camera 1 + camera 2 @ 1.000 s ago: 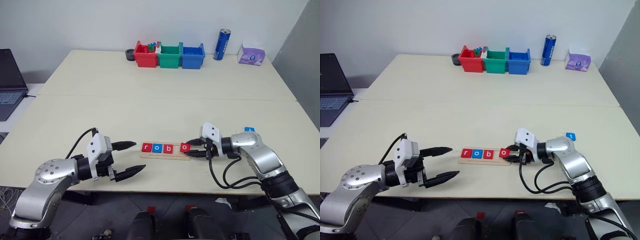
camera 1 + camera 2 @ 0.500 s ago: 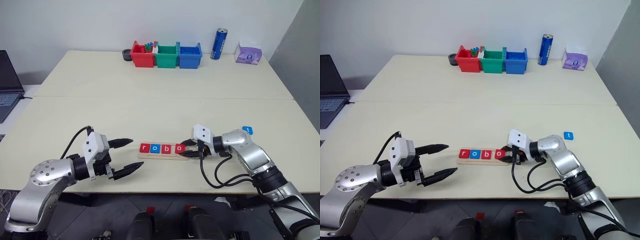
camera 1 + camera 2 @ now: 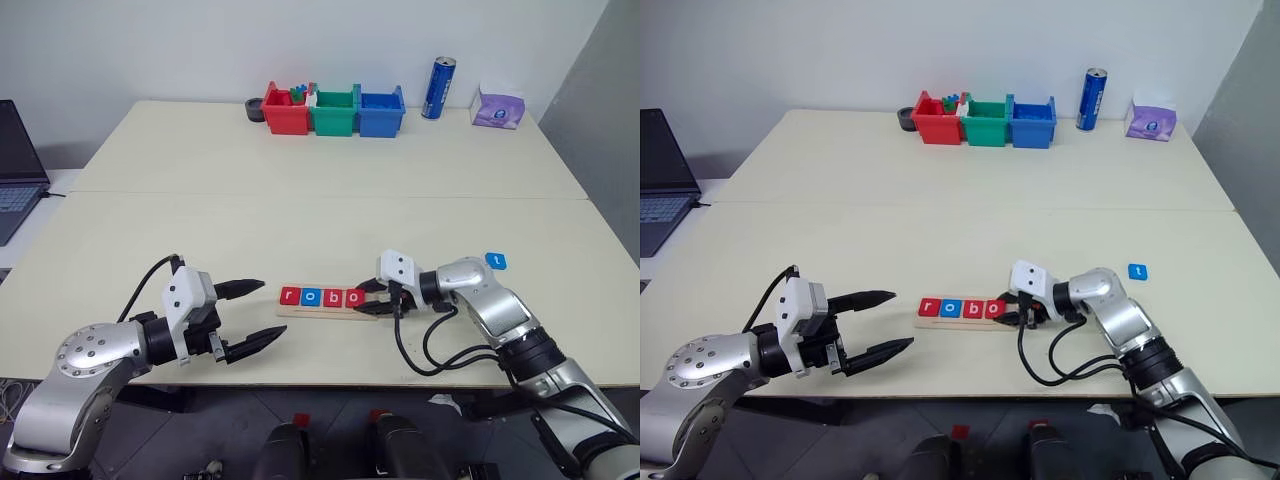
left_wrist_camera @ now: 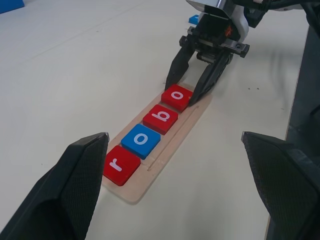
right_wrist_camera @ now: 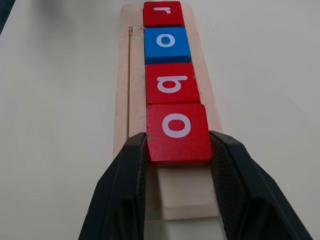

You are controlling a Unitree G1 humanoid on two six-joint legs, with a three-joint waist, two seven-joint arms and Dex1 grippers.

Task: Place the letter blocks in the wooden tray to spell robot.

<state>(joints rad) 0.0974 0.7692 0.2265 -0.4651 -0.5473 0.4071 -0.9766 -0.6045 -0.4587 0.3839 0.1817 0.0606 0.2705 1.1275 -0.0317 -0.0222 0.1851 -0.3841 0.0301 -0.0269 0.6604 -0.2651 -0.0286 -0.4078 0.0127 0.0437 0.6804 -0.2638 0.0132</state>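
The wooden tray [image 3: 322, 313] lies near the table's front edge with several letter blocks in a row: red r [image 3: 290, 295], blue o [image 3: 311, 296], red b [image 3: 332, 297] and a red o [image 5: 176, 131]. My right gripper [image 3: 362, 298] comes in from the tray's right end and is shut on that last red o, which sits against the b. A blue t block [image 3: 495, 260] lies flat on the table further right, behind my right arm. My left gripper [image 3: 272, 309] hovers just left of the tray, open and empty.
Red [image 3: 285, 110], green [image 3: 333, 112] and blue [image 3: 382, 112] bins stand at the table's far edge, with a blue can [image 3: 437, 88] and a purple tissue pack [image 3: 497, 108] to their right. A laptop [image 3: 15, 165] sits off the left side.
My right gripper slid the red o leftward along the tray, closing the gap to the b. The left gripper held still. The camera view shifted slightly.
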